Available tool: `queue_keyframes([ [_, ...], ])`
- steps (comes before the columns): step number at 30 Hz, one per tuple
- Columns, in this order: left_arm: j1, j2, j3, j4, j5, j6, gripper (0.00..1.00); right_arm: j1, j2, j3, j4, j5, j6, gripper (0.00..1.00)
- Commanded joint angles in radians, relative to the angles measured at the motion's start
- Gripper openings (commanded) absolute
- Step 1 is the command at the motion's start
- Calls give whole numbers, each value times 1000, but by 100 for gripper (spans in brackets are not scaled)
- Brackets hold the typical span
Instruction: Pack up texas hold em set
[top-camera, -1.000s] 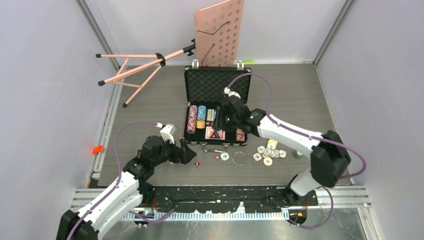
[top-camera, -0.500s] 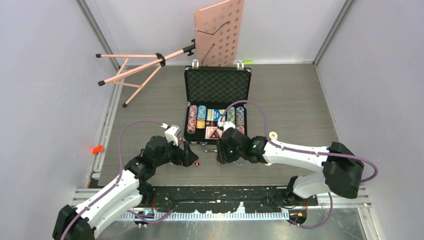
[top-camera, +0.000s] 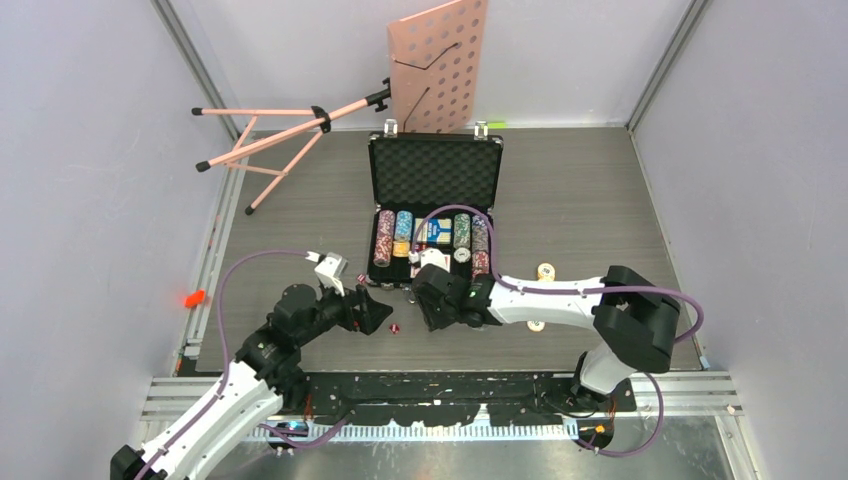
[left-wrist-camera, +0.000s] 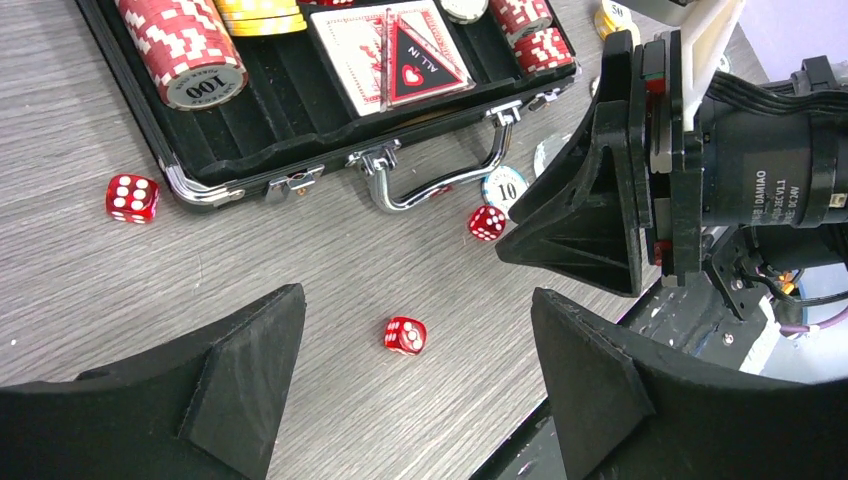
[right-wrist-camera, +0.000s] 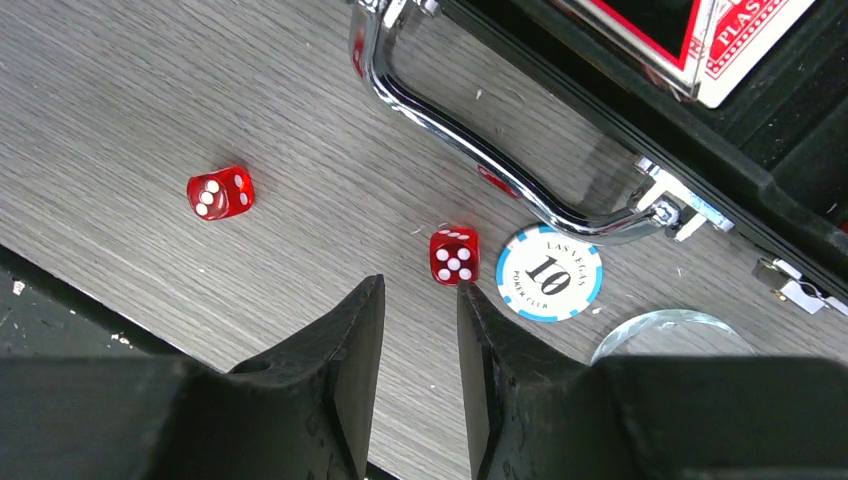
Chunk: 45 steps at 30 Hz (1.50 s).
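1. Two grippers are hovering low over the near edge of the table (top-camera: 600, 180), in front of the open case (top-camera: 435, 172) sitting mid-table.
2. Spread wide, the left gripper (left-wrist-camera: 418, 295) is hanging over a red die (left-wrist-camera: 404, 335), gripping nothing.
3. Fingers narrowly parted and gripping nothing, the right gripper (right-wrist-camera: 420, 285) is pointing at a second die (right-wrist-camera: 453, 255) beside a blue-rimmed chip (right-wrist-camera: 549, 272).

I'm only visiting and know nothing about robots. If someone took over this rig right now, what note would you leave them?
Left gripper: open, empty, near a red die.
Right gripper: jaws narrowly apart, empty, beside another die and the 10 chip.
Briefcase: open, with chip rows and card decks inside.
Left to do: pack those dice, a third die by the case corner, the 10 chip and loose chips right of the case; then close it.
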Motion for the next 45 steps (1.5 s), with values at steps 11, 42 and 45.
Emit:
queue_keyframes([
  [11, -3, 31, 6, 19, 4, 8, 86, 11, 64, 85, -47, 126, -53, 39],
  [42, -3, 21, 4, 16, -5, 8, 86, 11, 82, 101, -42, 116, -49, 31],
  [45, -3, 20, 4, 15, -5, 8, 86, 11, 70, 110, -55, 123, -49, 44],
])
